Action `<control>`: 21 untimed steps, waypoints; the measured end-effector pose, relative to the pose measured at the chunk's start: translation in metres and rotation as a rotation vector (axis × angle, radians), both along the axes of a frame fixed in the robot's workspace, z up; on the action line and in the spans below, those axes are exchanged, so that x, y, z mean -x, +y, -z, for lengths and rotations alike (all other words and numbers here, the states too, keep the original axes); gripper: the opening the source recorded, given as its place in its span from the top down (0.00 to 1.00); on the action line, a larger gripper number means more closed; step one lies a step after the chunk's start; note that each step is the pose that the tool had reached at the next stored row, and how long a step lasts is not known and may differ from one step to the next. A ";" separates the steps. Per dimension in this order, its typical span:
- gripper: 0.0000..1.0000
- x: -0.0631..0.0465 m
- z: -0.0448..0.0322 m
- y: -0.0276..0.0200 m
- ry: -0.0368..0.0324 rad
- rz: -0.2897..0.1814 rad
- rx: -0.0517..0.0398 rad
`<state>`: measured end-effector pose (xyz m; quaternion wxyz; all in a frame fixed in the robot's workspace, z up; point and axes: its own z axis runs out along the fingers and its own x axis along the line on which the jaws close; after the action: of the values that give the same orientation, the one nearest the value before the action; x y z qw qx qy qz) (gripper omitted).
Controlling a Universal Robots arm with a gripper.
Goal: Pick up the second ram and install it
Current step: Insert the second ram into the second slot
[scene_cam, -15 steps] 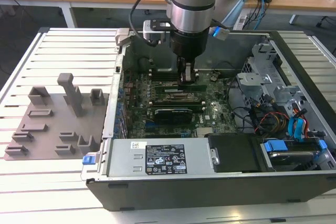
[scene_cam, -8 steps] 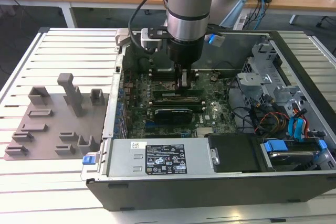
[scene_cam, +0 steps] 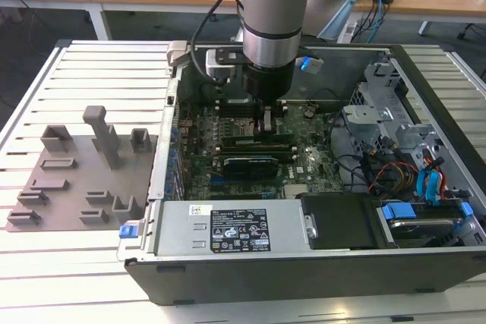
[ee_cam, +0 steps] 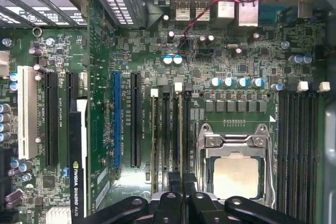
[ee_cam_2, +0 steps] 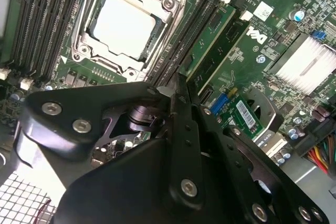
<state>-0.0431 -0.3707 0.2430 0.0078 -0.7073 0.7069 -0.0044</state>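
The second ram (ee_cam_2: 212, 40) is held just above a slot beside the CPU socket (ee_cam: 236, 169) on the motherboard (ee_cam: 142, 51) inside the open computer case (scene_cam: 304, 263), with the end effector (ee_cam_2: 176, 95) clenched on it just above the memory slots.

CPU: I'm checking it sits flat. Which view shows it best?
The second wrist view: the CPU is close and whole inside its frame. The first wrist view shows it whole but farther. In the exterior view the arm partly hides it.
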 end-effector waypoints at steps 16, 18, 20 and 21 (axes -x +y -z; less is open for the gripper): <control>0.87 0.001 0.0088 0.0025 0.0000 -0.017 0.0113; 0.87 0.001 0.0089 0.0025 0.0000 -0.016 0.0114; 0.87 0.001 0.0090 0.0025 0.0000 -0.016 0.0113; 0.87 0.001 0.0092 0.0024 -0.0002 -0.013 0.0110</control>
<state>-0.0440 -0.3684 0.2339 0.0041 -0.7119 0.7022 -0.0083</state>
